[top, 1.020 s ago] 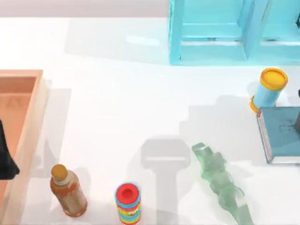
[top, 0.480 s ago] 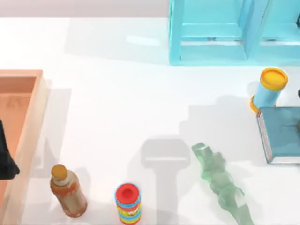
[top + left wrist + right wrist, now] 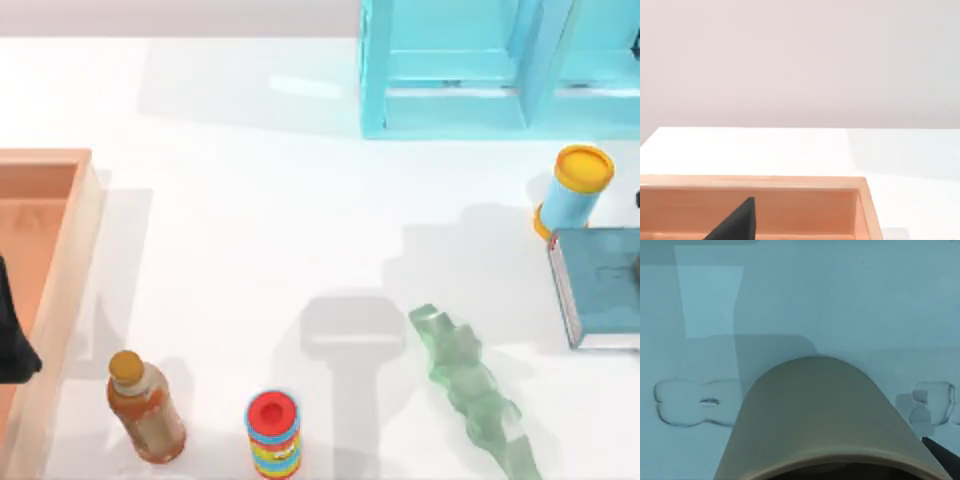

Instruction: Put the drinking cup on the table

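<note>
Nothing readable here on my end, no text, brand or number on the striped can (image 3: pixel 273 436), the blue can (image 3: pixel 574 192) or the bottle (image 3: pixel 145 406).

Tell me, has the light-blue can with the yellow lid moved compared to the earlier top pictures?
No. The light-blue can stands at the same spot beside the blue book, below the light-blue shelf, as before.

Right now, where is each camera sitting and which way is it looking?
Top view: above the table, facing down; a dark piece of the left arm shows over the wooden tray.
Left wrist view: on the left arm, facing across the tray toward the wall; a dark gripper tip shows.
Right wrist view: on the right arm, facing the drinking cup against a blue surface.
Top and left wrist views share the tray.
</note>
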Robot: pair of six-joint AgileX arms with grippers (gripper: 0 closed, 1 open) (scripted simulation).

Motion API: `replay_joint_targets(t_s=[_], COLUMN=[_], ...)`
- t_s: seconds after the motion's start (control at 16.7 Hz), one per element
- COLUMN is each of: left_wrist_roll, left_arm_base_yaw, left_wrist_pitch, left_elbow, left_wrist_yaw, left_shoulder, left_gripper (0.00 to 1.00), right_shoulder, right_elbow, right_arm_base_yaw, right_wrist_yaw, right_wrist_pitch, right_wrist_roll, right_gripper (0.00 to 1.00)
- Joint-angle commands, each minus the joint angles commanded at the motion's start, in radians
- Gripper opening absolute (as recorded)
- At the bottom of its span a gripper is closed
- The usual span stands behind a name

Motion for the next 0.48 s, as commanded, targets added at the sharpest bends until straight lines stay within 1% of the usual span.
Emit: replay_joint_targets(t_s=[0.12, 0.48], left_wrist_roll=[0.0, 0.0], left_arm_base_yaw=[0.0, 0.0], left_wrist_pitch=[0.0, 0.0], left_elbow=[0.0, 0.0], left_wrist_yaw=[0.0, 0.0], left_shoulder=[0.0, 0.0], left_gripper=[1.0, 1.0], right_shoulder=[-0.002, -0.031], right_elbow=[0.017, 0.149], right_arm_base_yaw=[-0.001, -0.002], right_wrist_yaw=[0.0, 0.0], right_wrist_pitch=[-0.018, -0.184], right_wrist_roll=[0.0, -0.002], right_gripper=[0.0, 0.0])
